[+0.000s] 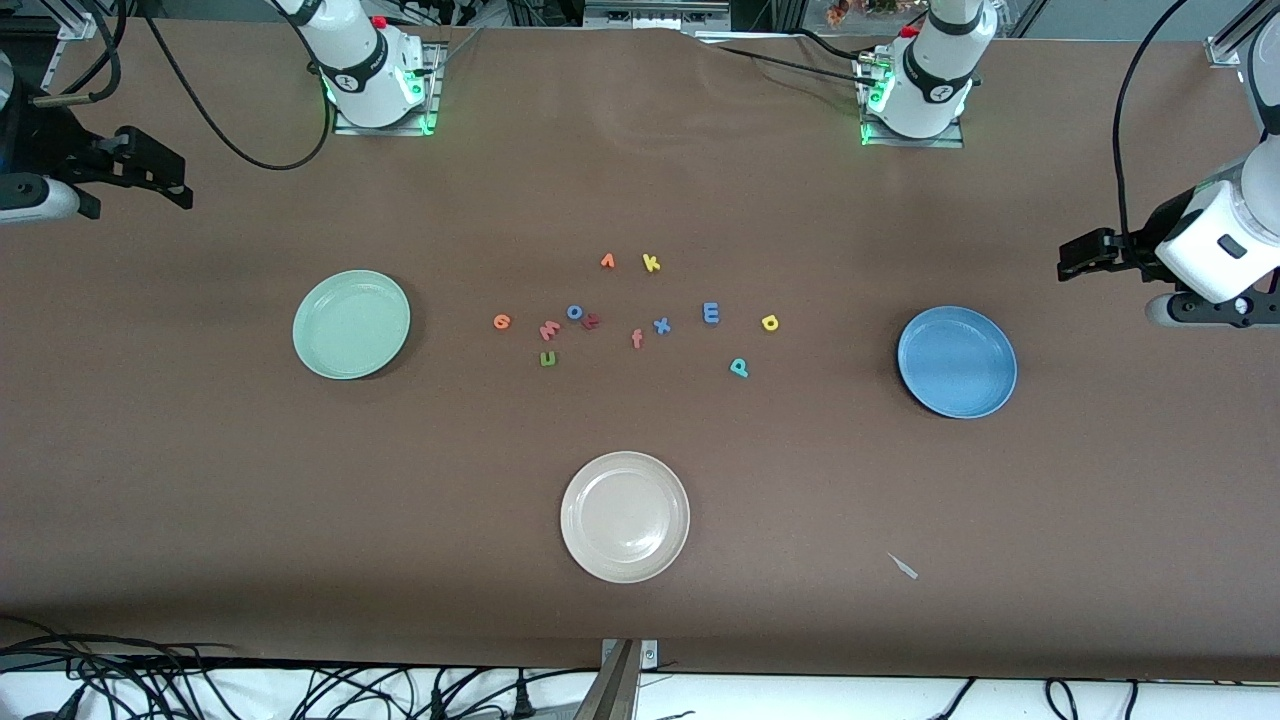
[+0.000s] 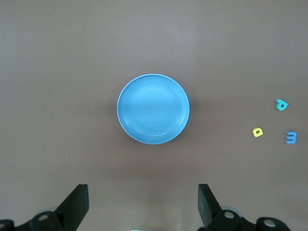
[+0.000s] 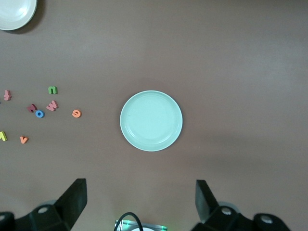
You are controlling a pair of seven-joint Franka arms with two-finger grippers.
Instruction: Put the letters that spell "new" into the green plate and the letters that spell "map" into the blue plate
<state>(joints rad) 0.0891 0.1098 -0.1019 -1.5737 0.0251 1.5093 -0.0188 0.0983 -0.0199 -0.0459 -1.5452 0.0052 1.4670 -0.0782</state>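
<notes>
Both grippers hang spread wide and holding nothing: left gripper (image 2: 143, 204) over the desk by the blue plate (image 2: 153, 109), right gripper (image 3: 140, 202) by the green plate (image 3: 151, 121).

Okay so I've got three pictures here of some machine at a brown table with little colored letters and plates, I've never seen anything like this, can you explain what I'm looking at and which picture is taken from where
These are two robot arms at a brown table, each ending in a two-finger gripper. The wide picture comes from a high camera facing the robots. The other two come from cameras on the arms' wrists, looking down past the open fingers.

The left gripper hangs over the blue plate, at the left arm's end of the table. The right gripper hangs over the green plate, at the right arm's end. Both are open and hold nothing.

Between those plates lie small foam letters, among them an orange e, a reddish w, a green n, a blue m, a yellow a and a teal p. A cream-white plate sits nearer the front camera. All three plates are empty.
</notes>
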